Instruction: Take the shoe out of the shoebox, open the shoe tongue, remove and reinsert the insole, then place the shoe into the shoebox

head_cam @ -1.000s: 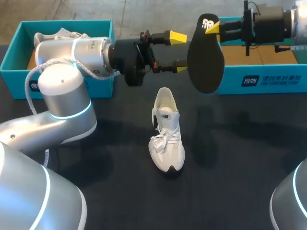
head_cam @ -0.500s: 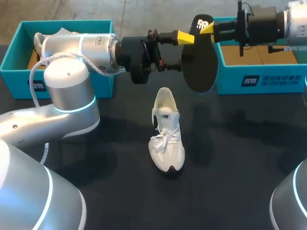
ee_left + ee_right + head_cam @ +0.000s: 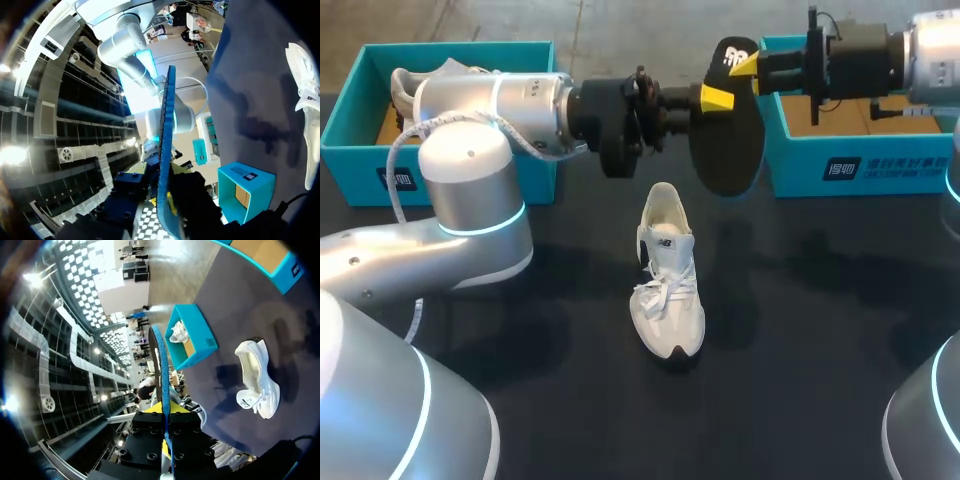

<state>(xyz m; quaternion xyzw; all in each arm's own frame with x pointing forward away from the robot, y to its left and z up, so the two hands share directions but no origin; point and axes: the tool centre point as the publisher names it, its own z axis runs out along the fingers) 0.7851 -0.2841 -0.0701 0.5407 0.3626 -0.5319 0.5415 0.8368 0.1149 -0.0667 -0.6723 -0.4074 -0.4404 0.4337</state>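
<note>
Shoeboxes: two, teal
Shoes: two, white; one laced on worktop, one boxed
Insole: one, black, blue-edged
Jaws: left gripper and right gripper both clamp insole

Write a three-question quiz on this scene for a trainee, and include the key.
1. Multiple choice: what is clamped on the heel end of the black insole? A. a person's hand B. the right gripper C. nothing
2. True or false: the insole sits inside the white shoe on the table.
3. Fill in: a second shoe lies in the ___ shoebox.
Key: 1 B; 2 false; 3 left.
</note>
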